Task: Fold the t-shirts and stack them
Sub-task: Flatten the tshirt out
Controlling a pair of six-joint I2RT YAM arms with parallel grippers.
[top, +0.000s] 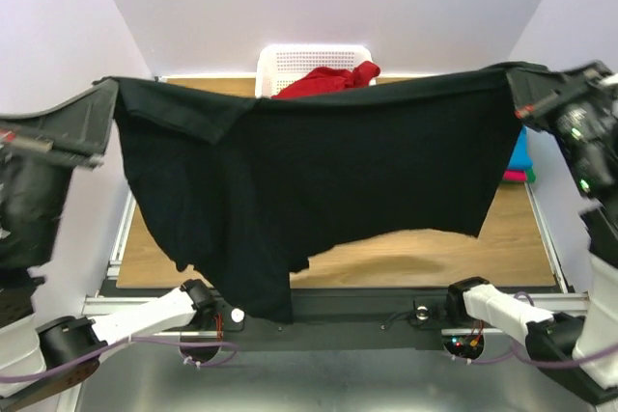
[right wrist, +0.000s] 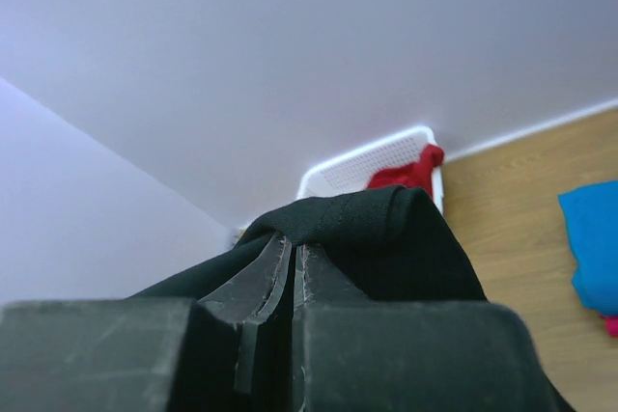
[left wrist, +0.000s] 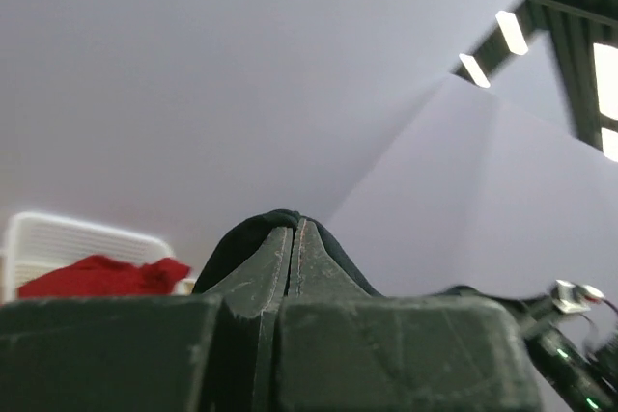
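Top external view is mostly filled by a soft black cloth short-sleeved t-shirt (top: 319, 180), stretched wide in the air above the light wooden table (top: 435, 253). Its upper edge runs taut from one side to the other, and its loose lower part sags lowest towards the table's near left corner. A sleeve lies folded over near the upper left end. The left gripper (top: 109, 92), raised beyond the table's left edge, has its claw pressed together on one top corner of the black shirt. The left wrist view shows dark cloth bunched over the closed fingertips. The right gripper (top: 513, 86), raised beyond the right edge, pinches the opposite top corner the same way, with cloth draped over its tips in the right wrist view. A white plastic lattice basket (top: 290, 57) sits at the far edge of the table, behind the shirt. A crumpled red cloth t-shirt (top: 328, 80) lies in it, spilling over the rim. At the right edge rests a folded turquoise-blue t-shirt (top: 520, 151), with a folded pink-red t-shirt (top: 514, 177) showing just beneath it.
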